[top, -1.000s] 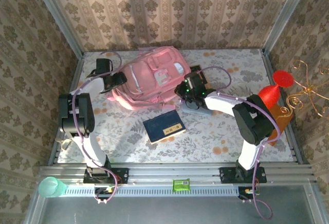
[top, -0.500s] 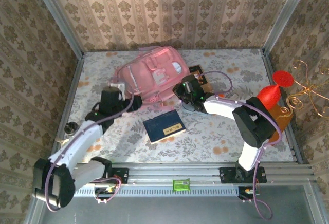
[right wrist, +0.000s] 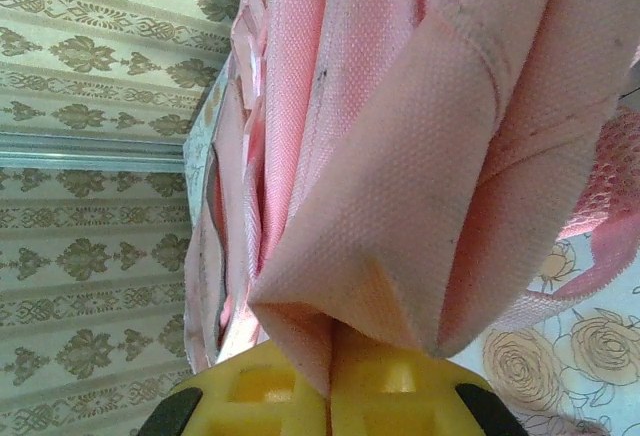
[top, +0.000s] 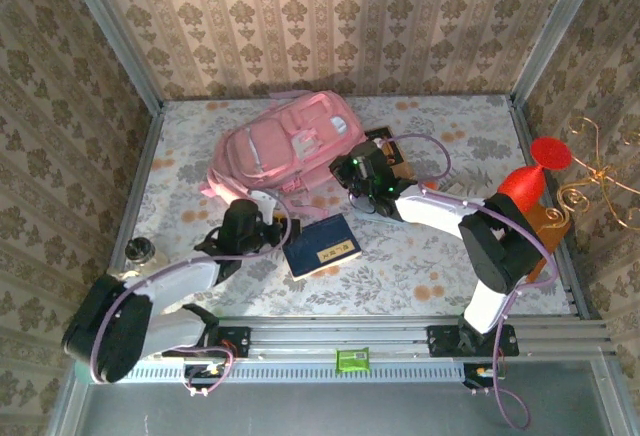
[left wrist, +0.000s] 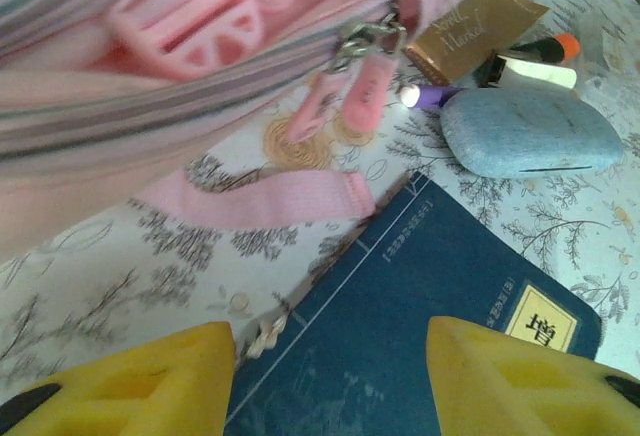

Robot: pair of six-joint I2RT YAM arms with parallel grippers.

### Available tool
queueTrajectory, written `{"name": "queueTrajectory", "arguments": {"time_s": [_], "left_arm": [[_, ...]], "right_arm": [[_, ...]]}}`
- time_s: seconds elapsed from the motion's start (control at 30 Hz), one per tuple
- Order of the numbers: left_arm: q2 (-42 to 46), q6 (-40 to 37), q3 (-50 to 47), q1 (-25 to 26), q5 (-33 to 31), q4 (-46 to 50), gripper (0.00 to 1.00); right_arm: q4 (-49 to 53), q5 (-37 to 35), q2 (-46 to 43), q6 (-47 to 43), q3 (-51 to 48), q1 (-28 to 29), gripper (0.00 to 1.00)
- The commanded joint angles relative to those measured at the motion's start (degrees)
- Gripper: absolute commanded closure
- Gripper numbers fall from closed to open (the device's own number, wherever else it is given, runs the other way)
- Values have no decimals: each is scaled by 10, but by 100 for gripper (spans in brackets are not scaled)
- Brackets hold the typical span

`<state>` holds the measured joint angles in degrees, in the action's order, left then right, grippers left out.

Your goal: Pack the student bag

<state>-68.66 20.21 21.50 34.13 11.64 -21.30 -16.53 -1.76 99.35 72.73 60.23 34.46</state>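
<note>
Top external view: bright, warm light from above, fairly even. student bag [top: 285,146] well exposed, upper face slightly washed out. Soft shadows on table [top: 440,266] just beside bag's near edge. Corner posts [top: 110,31] far from bag splay outward: wide-angle distortion.

Left wrist view: bag fabric close to lens, soft focus. Small white glare spot just right of zip pulls [left wrist: 355,91]. left gripper [left wrist: 330,366] pads blurred.

Right wrist view: bag weave crisp, deep shade in folds. Wallpaper [right wrist: 100,236] left of bag sharp.

Student bag [left wrist: 150,86], upper part off-frame
</note>
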Motion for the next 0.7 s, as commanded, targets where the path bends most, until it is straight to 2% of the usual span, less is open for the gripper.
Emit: {"name": "queueTrajectory", "arguments": {"time_s": [0.0,0.1,0.3,0.4,0.67], "left_arm": [[-42,-39,6,15,-34,-108,51],[-80,-42,0,17,-59,-160,53],[-151,-62,17,17,-69,-220,60],[-168,-63,20,16,-93,-239,62],[-171,-68,29,9,-94,-268,64]], "right_arm": [[-44,-3,-34,14,30,9,95],[-42,-2,-33,14,35,10,95],[-43,1,-31,14,40,13,95],[-42,1,-31,12,38,13,95],[-43,2,-28,13,33,13,96]]}}
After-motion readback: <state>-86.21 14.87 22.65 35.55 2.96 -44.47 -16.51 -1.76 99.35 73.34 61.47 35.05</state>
